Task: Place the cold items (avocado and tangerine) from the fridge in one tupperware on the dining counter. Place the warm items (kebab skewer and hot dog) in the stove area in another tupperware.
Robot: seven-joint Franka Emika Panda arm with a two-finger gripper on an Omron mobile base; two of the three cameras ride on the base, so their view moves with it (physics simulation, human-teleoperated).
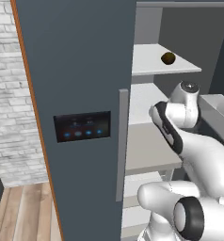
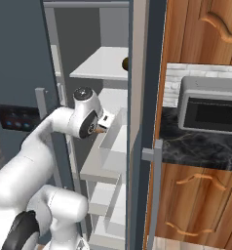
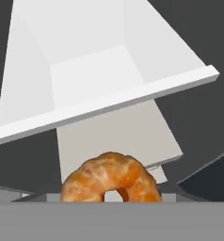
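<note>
Fingers can't be made out, so whether they are spread or pinching cannot be told; in the hand view the tangerine (image 3: 111,179) sits right at the bottom edge where the tips would rise, which suggests a grasp, but that is a guess. In the right base view the gripper (image 2: 104,123) is inside the open fridge (image 2: 113,63), close to a white door bin (image 2: 110,141), with a small orange patch at the wrist that may be the fruit. The avocado (image 1: 168,58) lies on the upper shelf (image 1: 147,63), well apart from the arm. Progress looks early: neither cold item has left the fridge, no tupperware or dining counter is visible, and the kebab skewer and hot dog are untouched as far as can be judged. The hand view looks down into the white bin (image 3: 90,80) over a grey shelf. The left door (image 1: 76,94) carries a dark panel (image 1: 82,126) and a handle (image 1: 122,141); beside it are a brick wall (image 1: 10,94) and a wood floor (image 1: 24,212). On the right are wooden cabinets (image 2: 205,29), a microwave (image 2: 210,110) and a dark stone counter (image 2: 201,146)
</note>
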